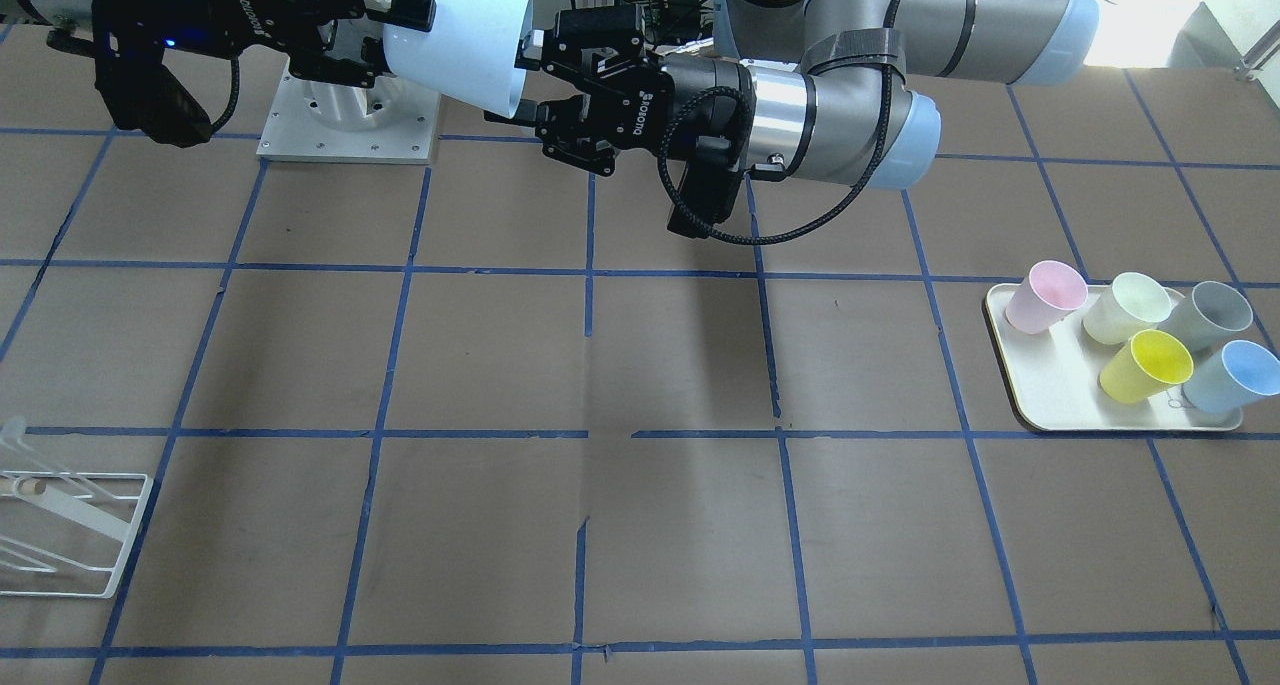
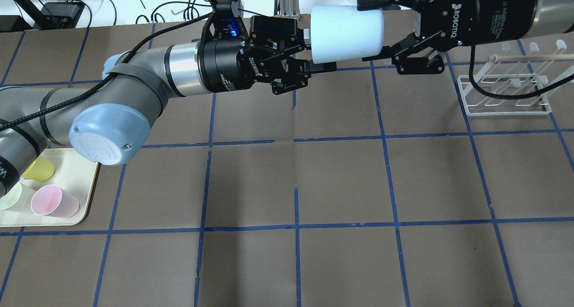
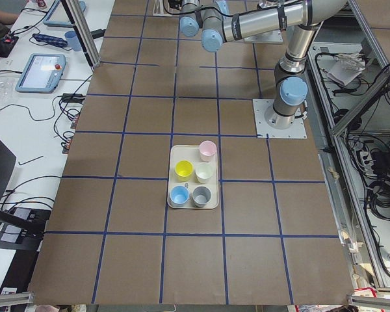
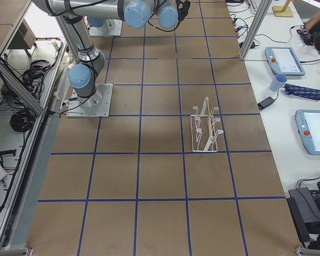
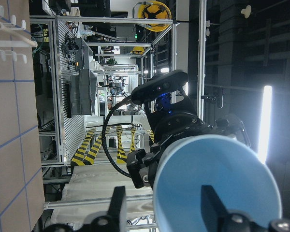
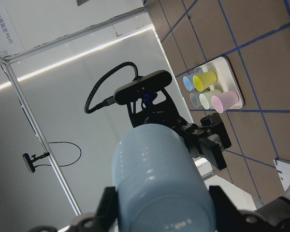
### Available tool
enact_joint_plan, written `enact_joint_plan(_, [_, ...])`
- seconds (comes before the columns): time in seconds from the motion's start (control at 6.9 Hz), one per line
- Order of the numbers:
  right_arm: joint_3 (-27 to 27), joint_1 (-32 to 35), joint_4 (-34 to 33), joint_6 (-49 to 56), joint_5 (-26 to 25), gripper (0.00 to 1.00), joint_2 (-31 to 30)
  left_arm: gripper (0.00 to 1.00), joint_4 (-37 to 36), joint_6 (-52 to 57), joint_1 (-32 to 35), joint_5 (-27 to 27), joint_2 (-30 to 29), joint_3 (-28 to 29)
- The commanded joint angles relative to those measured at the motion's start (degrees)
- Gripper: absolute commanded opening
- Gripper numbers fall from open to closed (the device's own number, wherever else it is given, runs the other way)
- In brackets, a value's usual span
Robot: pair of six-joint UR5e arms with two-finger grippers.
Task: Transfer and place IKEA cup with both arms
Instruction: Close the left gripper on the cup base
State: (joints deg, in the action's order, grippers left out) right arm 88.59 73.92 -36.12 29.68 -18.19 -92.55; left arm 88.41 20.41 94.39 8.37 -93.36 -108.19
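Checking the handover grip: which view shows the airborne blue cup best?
Overhead exterior: the IKEA cup shows whole, sideways in the air, with jaws at both ends. Front-facing shows it too, near the top edge. Wrist views crop it; side views miss it.

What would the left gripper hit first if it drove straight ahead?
The IKEA cup: the left gripper straddles its rim, one finger inside, so the rim likely meets its palm first. Behind it, the right gripper holds the base.
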Motion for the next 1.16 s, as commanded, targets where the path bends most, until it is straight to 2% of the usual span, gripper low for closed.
enact_joint_plan(0.0, [0.00,0.00,0.00,-0.06,0.00,0.50,0.00,0.29,-0.17,0.07,0.00,-0.02,0.10,0.44])
enact_joint_plan(0.14, [0.00,0.00,0.00,0.03,0.00,0.52,0.00,0.05,-0.17,0.16,0.00,-0.02,0.80,0.44])
enact_joint_plan(0.29, [0.00,0.00,-0.09,-0.06,-0.09,0.71,0.00,0.00,-0.25,0.16,0.00,-0.11,1.07,0.44])
enact_joint_plan(0.43, [-0.09,0.00,-0.09,-0.06,-0.61,0.95,-0.09,0.00,-0.51,0.16,0.00,-0.11,0.99,0.44])
enact_joint_plan(0.58, [-0.09,0.00,-0.18,0.03,-0.53,1.00,-0.09,0.00,-0.52,0.16,0.00,-0.11,1.25,0.53])
enact_joint_plan(1.01, [-0.79,0.00,-0.44,-0.06,-1.06,1.00,0.00,0.00,-0.52,0.24,0.00,-0.19,2.04,0.62])
